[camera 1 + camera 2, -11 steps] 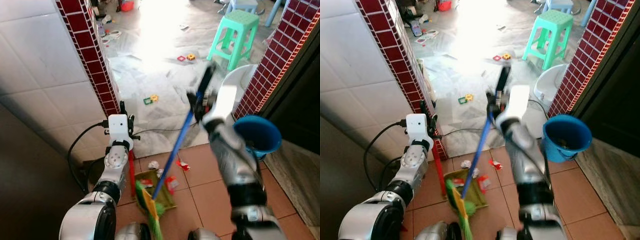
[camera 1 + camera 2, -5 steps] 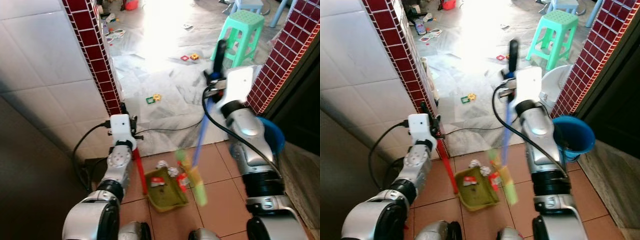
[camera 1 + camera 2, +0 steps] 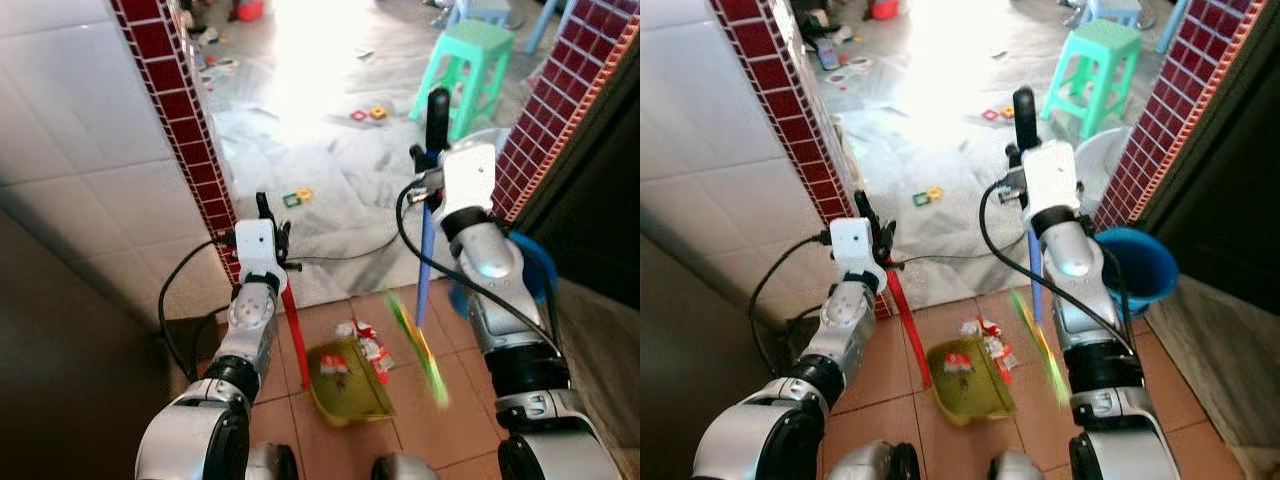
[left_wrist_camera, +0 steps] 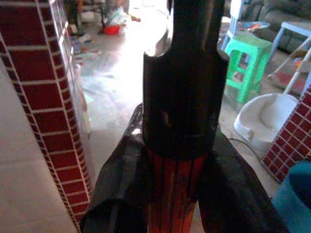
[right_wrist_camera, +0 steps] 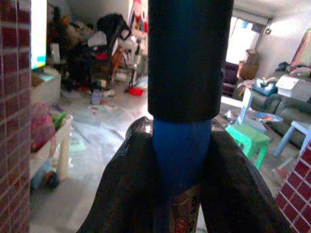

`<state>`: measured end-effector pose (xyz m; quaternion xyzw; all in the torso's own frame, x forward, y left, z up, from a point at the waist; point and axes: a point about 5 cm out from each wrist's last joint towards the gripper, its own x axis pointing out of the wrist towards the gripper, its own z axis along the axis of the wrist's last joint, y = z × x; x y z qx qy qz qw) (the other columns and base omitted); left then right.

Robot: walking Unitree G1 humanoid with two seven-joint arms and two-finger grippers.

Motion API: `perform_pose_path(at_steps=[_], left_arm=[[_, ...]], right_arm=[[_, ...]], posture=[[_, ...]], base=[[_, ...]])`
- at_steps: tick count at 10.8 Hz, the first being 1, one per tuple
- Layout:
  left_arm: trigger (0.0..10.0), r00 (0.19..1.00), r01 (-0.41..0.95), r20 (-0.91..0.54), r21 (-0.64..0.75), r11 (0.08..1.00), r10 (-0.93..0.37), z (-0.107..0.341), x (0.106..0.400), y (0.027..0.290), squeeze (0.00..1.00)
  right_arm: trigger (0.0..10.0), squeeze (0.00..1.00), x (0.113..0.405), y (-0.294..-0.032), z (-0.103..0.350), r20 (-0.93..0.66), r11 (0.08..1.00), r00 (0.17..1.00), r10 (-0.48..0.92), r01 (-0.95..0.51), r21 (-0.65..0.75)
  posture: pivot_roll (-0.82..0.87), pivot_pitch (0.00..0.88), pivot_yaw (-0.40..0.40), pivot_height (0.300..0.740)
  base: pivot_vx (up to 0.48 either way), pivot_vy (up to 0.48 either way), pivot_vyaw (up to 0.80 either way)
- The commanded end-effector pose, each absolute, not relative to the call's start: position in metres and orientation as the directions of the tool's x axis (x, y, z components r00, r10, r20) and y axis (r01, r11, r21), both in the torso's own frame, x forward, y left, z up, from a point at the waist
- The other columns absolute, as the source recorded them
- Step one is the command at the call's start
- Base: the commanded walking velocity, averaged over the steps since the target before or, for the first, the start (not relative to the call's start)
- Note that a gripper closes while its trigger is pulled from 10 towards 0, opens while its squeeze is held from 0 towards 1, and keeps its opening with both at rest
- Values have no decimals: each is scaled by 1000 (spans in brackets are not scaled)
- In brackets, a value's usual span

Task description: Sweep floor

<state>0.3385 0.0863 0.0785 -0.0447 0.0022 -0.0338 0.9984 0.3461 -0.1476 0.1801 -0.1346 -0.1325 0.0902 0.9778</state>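
Floor (image 3: pixel 420 400) here is orange tile with a green dustpan (image 3: pixel 350 380) lying on it. Right of the dustpan, the right hand (image 3: pixel 432 165) holds the blue broom (image 3: pixel 424 262) tight, bristles lifted and blurry. Left of the dustpan, the left hand (image 3: pixel 268 222) grips its red handle (image 3: pixel 295 335). Paper scraps (image 3: pixel 365 340) lie at the dustpan's far edge. Best to put the bristles down behind the scraps and pull them gently in, keeping the dustpan flat.
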Motion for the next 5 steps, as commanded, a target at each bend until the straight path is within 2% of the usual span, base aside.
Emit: perform_pose_path(at_steps=[1,3,5], left_arm=[[10000,996,45,86,-63,997,-40,95,345,96,0],[10000,971,-13,236,-84,996,33,127,350,107,0],[10000,954,-73,282,-118,990,104,143,351,115,0]], right_arm=[[10000,0,347,-143,192,299,936,926,232,-128,-329],[10000,0,346,-149,190,316,939,929,193,-82,-334],[10000,0,344,-151,185,309,943,936,171,-65,-326]], posture=[[-165,0,38,740],[-153,0,37,740],[-140,0,42,740]], base=[[0,0,0],[0,0,0],[0,0,0]])
